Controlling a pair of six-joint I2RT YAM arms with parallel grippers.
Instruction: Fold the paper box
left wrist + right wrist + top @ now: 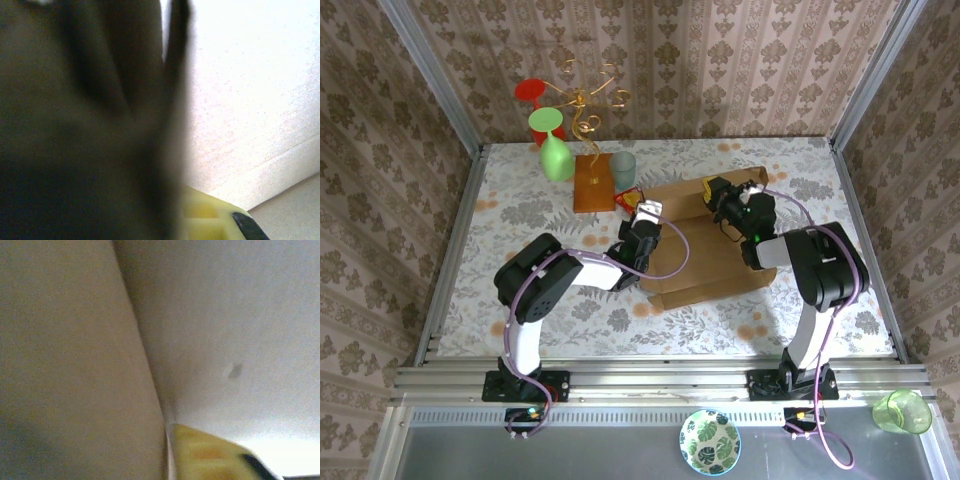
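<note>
At the left edge of the box (710, 265), the left gripper (645, 215) is closed and the right gripper (713, 192) unreadable; wall-folding seems underway, and the next move likely needs tucking.

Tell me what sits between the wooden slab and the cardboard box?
In the top view, a small red-and-yellow object lies between the wooden slab and the paper box; a greyish cup stands behind it.

Paper box (710, 265) — centre of table (520, 205)
</note>
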